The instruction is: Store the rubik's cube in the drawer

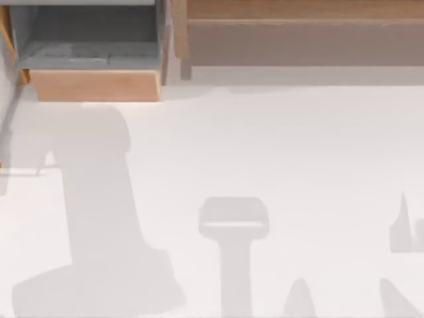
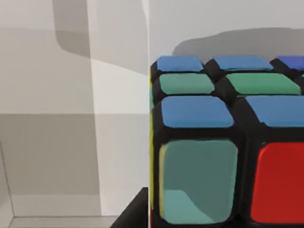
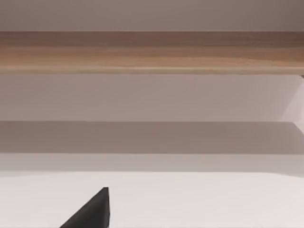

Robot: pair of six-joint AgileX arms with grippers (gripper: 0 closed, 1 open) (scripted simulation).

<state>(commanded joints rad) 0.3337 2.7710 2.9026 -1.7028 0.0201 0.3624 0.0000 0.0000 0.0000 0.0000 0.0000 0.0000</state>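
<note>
One drawer (image 1: 96, 85) is seen pulled open at the table's (image 1: 278, 152) far left from above, beside a long shelf (image 1: 298, 33). By the left wrist, the rubik's cube (image 2: 223, 142) is shown close up, squarely upright; whether it is gripped cannot be told. By the right wrist, the shelf (image 3: 152, 52) is faced.

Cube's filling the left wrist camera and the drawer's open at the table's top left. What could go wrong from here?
1. The rubik's cube sits very close to the left wrist camera, with no finger contact visible; the grip may be shallow, and the cube could slip.
2. The drawer is only partly open, so the cube could clip its front panel.
</note>
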